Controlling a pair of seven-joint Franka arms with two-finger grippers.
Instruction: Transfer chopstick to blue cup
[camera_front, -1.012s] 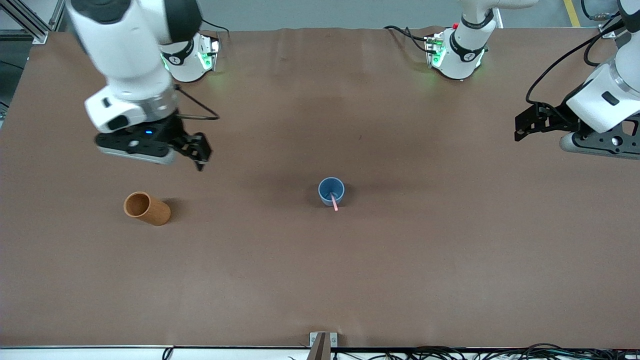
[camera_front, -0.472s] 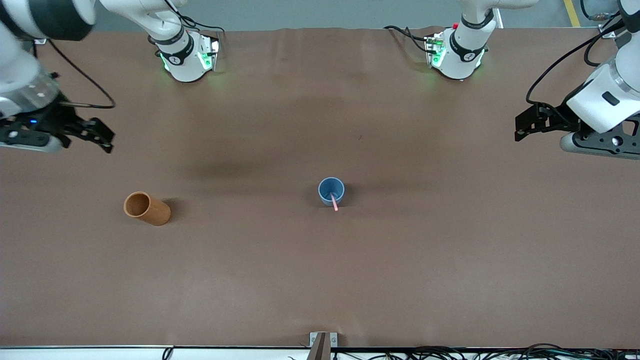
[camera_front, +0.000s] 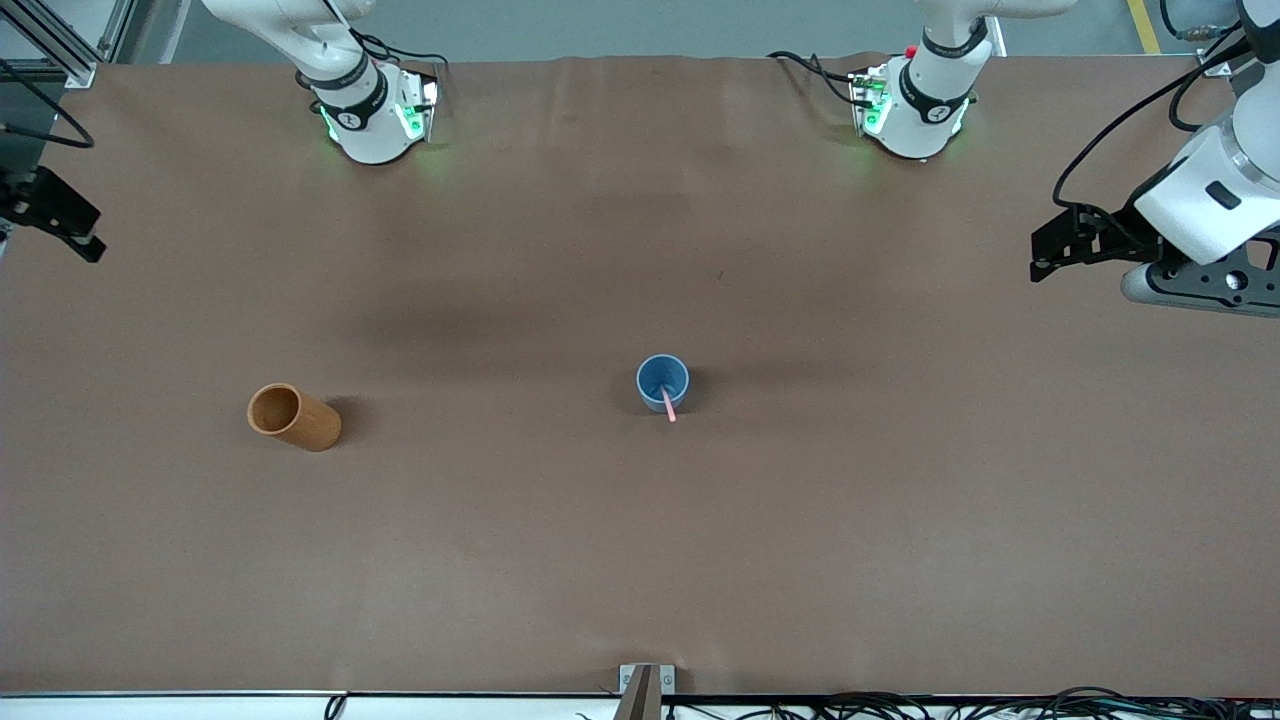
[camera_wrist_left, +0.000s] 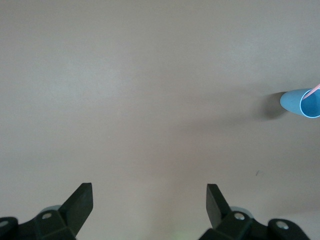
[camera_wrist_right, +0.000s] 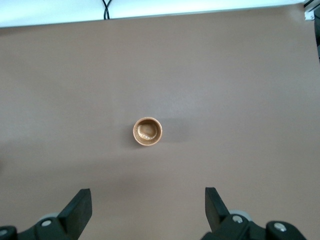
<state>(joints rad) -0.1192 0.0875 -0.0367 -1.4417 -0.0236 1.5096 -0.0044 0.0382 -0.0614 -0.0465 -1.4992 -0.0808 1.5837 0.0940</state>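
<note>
The light-blue cup (camera_front: 662, 383) stands at the table's middle with the thin pink chopstick (camera_front: 668, 404) leaning in it, its top end over the rim toward the front camera. The cup (camera_wrist_left: 301, 102) and the stick's tip (camera_wrist_left: 315, 90) also show in the left wrist view. My right gripper (camera_front: 55, 215) is open and empty, high over the table's edge at the right arm's end; in its wrist view (camera_wrist_right: 148, 210) it holds nothing. My left gripper (camera_front: 1062, 247) is open and empty over the left arm's end; its wrist view (camera_wrist_left: 149, 205) shows bare table between the fingers.
An orange-brown cylindrical holder (camera_front: 293, 417) stands toward the right arm's end, a little nearer the front camera than the cup; it looks empty in the right wrist view (camera_wrist_right: 147, 131). The arm bases (camera_front: 375, 115) (camera_front: 910, 110) stand along the table's edge.
My right arm has swung away from near the holder toward the right arm's end of the table, now mostly out of view. The left arm, cup and chopstick have not moved.
</note>
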